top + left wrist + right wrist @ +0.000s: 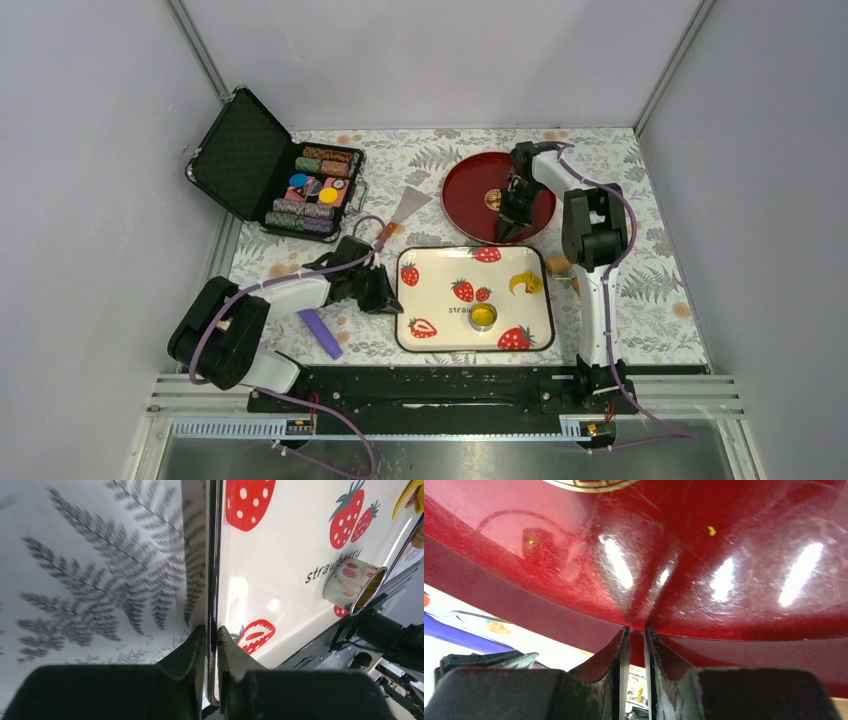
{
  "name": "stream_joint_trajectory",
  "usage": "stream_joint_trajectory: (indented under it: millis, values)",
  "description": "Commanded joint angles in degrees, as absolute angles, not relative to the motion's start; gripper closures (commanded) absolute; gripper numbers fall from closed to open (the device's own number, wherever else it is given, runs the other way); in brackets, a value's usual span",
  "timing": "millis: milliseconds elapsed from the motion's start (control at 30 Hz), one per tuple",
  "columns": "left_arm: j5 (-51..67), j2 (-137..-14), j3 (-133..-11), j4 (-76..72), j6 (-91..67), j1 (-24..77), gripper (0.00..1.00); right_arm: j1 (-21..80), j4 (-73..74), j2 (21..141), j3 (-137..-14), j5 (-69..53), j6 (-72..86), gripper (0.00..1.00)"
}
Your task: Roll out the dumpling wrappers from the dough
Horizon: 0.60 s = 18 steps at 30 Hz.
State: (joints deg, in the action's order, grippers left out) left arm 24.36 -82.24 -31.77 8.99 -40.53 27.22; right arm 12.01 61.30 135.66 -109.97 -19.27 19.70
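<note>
Yellow dough (522, 284) near right pincer (505, 236)

You are looking at a counter (660, 290) carrying grey fern print. The tray (440, 305) is showing white with red strawberries and a black rim; the dough (523, 284) on it is glowing bright yellow. The plate (468, 195) is shining deep red, its emblem (589, 485) gold. The case (240, 160) is showing black, its chips (318, 190) many-coloured; the stick (321, 333), purple.
</note>
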Motion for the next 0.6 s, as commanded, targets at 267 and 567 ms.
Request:
stream_joint_trajectory:
  millis: [267, 567]
  values:
    - [16.8, -77.5, -27.3, 17.3, -48.0, 33.8, 1.0, 14.9, 57.7, 123.0, -93.1, -20.6, 18.3, 0.74]
    - [15.6, -73.6, -23.5, 14.9, -51.9, 34.0, 1.0, 14.9, 54.4, 107.0, -92.1, -14.2, 20.6, 0.47]
